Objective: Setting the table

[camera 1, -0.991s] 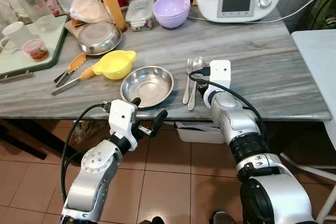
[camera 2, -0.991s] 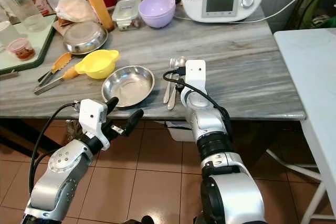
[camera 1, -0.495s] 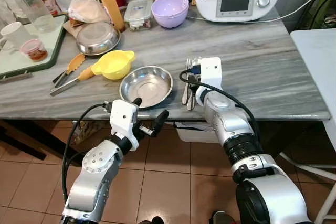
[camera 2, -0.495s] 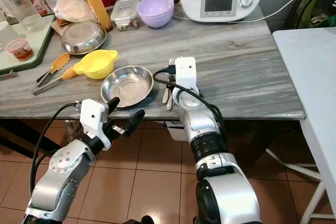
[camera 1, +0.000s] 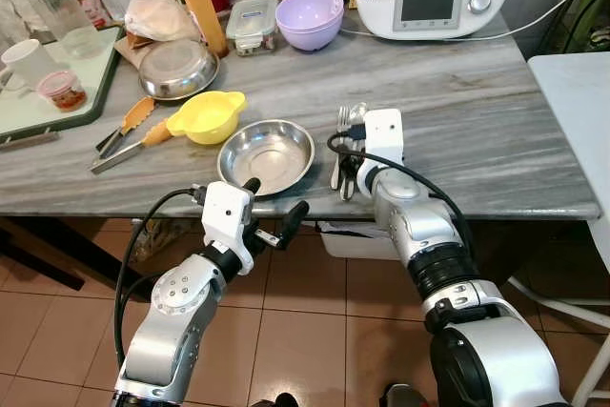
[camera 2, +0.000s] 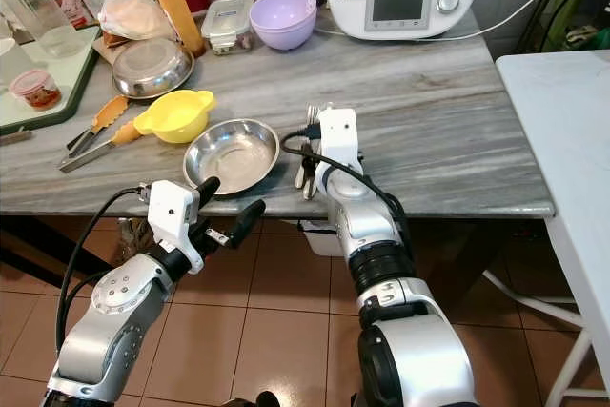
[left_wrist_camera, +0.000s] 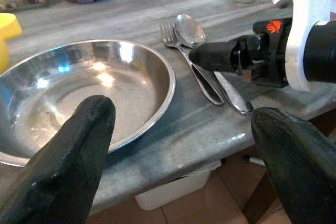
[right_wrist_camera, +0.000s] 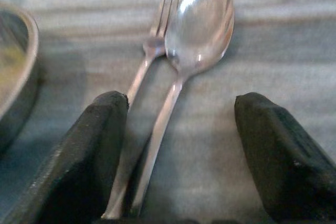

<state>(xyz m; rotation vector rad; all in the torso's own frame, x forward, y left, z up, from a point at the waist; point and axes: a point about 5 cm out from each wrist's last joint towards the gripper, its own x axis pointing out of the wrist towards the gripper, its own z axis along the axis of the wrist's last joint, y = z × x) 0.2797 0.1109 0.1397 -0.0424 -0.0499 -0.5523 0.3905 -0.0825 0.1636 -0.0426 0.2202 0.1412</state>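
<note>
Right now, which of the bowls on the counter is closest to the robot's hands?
The shallow steel bowl at the front edge, beside the fork and spoon; the others sit farther back.

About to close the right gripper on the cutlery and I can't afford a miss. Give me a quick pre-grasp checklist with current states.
1. Right gripper open: ok, its fingers are spread wide.
2. Spoon and fork handles between the fingers: ok, both run into the gap, nearer one finger.
3. Spoon and fork lie flat, side by side on the table: ok.
4. Steel plate clear of the right gripper: ok, it lies beside and apart.
5. Left gripper out of the way: ok, open at the table's front edge, below the plate.
6. Fingers low enough to pinch the handles: cannot tell.
</note>
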